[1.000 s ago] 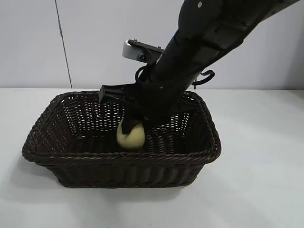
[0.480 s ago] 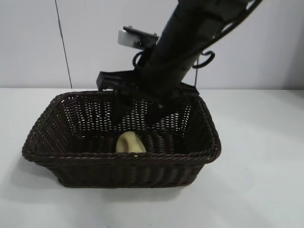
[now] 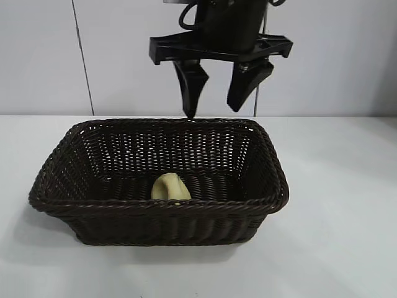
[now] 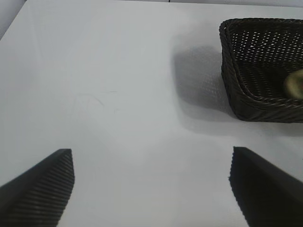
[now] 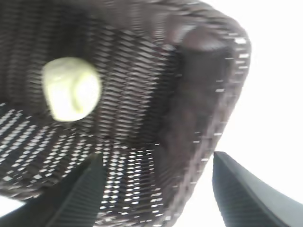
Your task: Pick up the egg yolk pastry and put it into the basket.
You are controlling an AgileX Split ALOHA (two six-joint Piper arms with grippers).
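Note:
The pale yellow egg yolk pastry [image 3: 170, 187] lies on the floor of the dark brown wicker basket [image 3: 273, 186], near its front wall. It also shows in the right wrist view [image 5: 71, 88] and the left wrist view [image 4: 294, 84]. My right gripper [image 3: 214, 105] hangs open and empty above the basket's back rim, clear of the pastry; its fingers frame the basket's wall [image 5: 208, 94] in the right wrist view. My left gripper [image 4: 151, 163] is open and empty over bare table, well away from the basket [image 4: 236, 80].
The basket stands on a white table [image 3: 335, 236] before a pale wall. Bare tabletop lies around the basket on all sides.
My right gripper let go of the pastry, which dropped onto the basket floor. The gripper then rose out of the basket to above the back rim, fingers open.

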